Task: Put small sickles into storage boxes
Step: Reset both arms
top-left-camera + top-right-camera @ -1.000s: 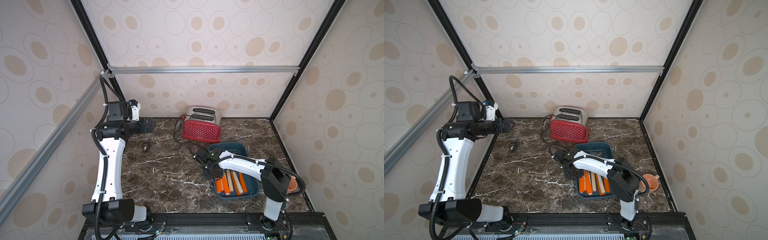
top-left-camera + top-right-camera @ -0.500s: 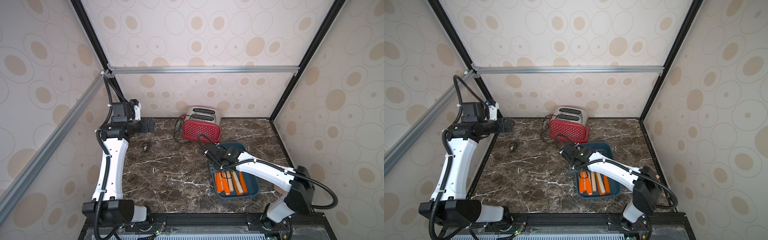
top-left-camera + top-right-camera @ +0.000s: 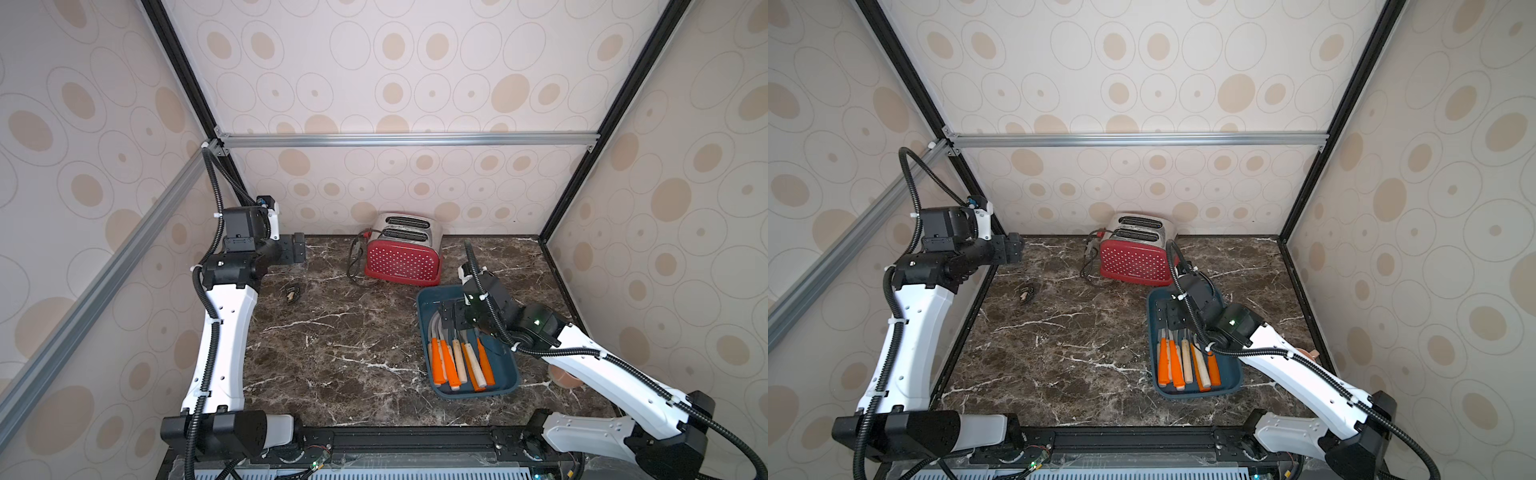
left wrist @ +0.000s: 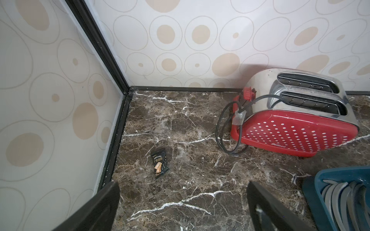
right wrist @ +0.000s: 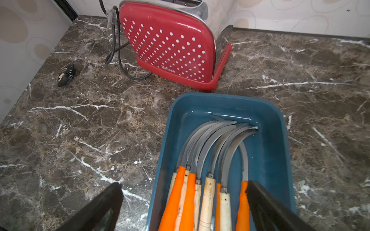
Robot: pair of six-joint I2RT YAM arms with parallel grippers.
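Right wrist view: my right gripper (image 5: 184, 185) hangs with its jaws spread wide, gripping nothing, above the small sickles (image 5: 208, 152), which lie side by side in the teal storage box (image 5: 220, 98) at lower centre. The red dotted toaster (image 5: 170, 46) stands just beyond, at upper centre. My left gripper (image 4: 183, 184) is likewise spread and empty.

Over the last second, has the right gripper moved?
Yes. The right gripper moved mainly upward, from low by the storage box's left rim to well above the small sickles lying inside it.
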